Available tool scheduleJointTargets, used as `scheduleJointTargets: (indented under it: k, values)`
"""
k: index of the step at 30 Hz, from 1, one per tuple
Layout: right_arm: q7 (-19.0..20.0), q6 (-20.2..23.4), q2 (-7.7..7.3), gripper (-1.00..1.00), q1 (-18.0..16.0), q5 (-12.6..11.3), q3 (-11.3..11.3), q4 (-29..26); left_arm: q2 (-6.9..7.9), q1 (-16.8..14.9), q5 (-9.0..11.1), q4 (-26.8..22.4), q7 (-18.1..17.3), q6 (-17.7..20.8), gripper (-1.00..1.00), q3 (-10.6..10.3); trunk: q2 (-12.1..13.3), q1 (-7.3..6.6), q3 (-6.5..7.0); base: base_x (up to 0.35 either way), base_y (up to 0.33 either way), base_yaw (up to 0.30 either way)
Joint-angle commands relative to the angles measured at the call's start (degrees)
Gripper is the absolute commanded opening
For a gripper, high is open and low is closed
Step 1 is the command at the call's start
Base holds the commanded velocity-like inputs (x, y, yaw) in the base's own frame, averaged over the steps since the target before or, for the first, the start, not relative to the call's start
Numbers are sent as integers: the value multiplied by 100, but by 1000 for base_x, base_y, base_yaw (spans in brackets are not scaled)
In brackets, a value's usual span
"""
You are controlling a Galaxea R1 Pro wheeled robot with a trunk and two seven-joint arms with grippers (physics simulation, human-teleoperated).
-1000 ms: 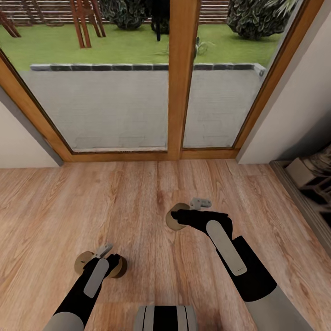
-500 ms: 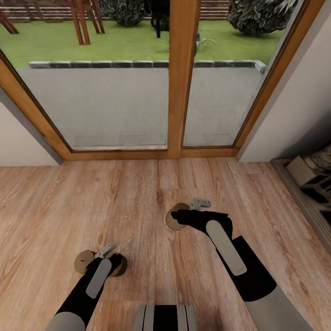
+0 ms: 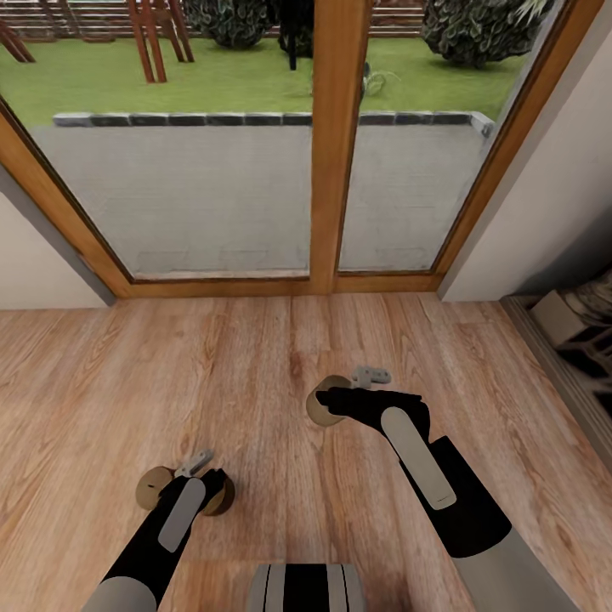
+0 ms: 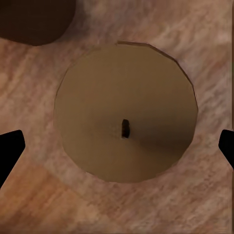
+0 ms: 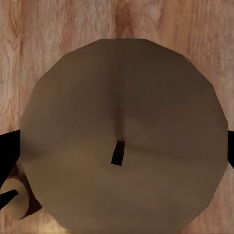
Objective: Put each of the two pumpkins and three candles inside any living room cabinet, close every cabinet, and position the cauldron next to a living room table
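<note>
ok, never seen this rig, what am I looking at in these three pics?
A simulated wheeled robot with two arms. The big picture is from its head camera, looking down at a wood floor by a glass garden door. The other two come from a camera on each wrist, looking along the fingers. The right gripper appears closed on a brown candle, fingertips against its sides. The left gripper is open above a second candle on the floor, not touching it.

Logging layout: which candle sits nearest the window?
The candle at the right gripper; the other two flank the left gripper, nearer the robot.
</note>
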Motion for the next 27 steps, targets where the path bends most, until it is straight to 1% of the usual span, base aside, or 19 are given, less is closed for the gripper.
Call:
scheduleJointTargets:
  k: [1,20,27]
  values:
    - [-56,8,0,-100,-4,-54,3,-8,0,-1,38,-11,30,20,100,15,-2,0,-4,95,0,0]
    - [-56,9,0,-100,-4,-54,3,-11,16,-1,54,-11,33,20,100,44,-2,0,-4,60,10,0]
    - [-56,11,0,-100,-4,-54,3,-12,16,-1,50,-10,38,20,100,71,-2,0,-4,14,10,0]
